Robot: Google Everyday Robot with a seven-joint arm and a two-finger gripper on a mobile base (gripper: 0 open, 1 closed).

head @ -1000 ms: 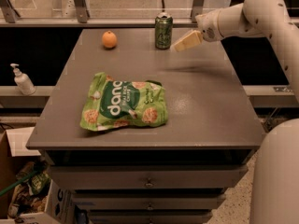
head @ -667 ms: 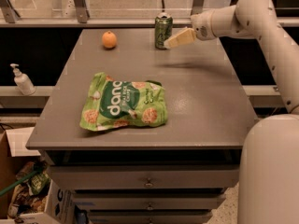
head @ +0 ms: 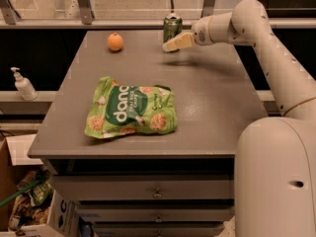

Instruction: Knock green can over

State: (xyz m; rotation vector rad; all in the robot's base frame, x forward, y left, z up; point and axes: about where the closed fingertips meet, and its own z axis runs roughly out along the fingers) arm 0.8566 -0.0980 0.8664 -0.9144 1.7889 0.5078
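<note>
Camera view shows my open, empty gripper (head: 168, 46) beside the can (head: 173, 27) at the far edge; it's light, so I'd push high.

Grey table (head: 212, 112) with drawers (head: 158, 187) beneath, metal railing (head: 85, 6) behind, soap bottle (head: 22, 84) on side ledge (head: 7, 97)

Table (head: 222, 107) holds green can (head: 172, 26), orange (head: 115, 42), snack bag (head: 131, 111); end effector (head: 168, 46) perhaps touching can.

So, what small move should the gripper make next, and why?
Probably sweep the gripper sideways toward the orange fruit, through the green can. The can stands upright near the far edge of the table, and the gripper is low at its side, seemingly touching it.
</note>
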